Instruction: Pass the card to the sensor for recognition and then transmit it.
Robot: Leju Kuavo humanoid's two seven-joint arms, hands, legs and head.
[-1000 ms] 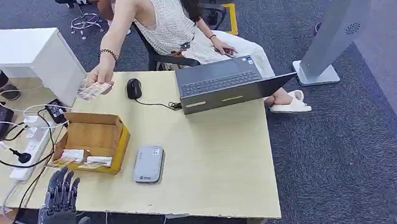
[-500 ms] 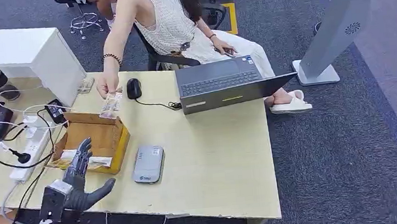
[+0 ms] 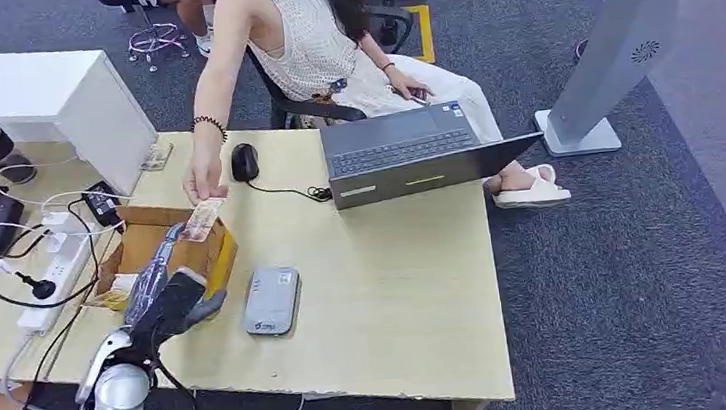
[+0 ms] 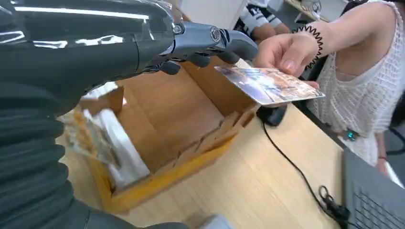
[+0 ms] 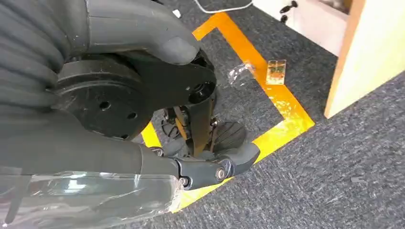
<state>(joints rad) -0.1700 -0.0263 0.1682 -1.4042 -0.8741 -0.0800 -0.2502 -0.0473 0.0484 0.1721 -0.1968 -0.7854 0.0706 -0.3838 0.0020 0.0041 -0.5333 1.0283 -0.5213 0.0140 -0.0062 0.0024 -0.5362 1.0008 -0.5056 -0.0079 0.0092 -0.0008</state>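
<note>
Over the open cardboard box [image 3: 171, 254] on the pale wooden desk [image 3: 388, 293], the left hand [image 3: 168, 287] reached with fingers spread, holding nothing. A person's hand [image 3: 204, 180] held the thin glossy printed card [image 3: 203, 218] just beyond its fingertips; the left wrist view showed them near but apart. The right hand [image 5: 143, 157] hung over grey carpet, empty, its fingers loosely apart.

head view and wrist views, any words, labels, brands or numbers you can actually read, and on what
No text reads clearly enough to quote.
Card in the person's hand: a printed picture, any lettering blurred.
Grey sensor: a small mark near its lower edge, too small to read.
Laptop: small stickers and key legends, too small to read.
Grey stand: a round emblem, no letters legible.
Packets in the cardboard box: print blurred.
</note>
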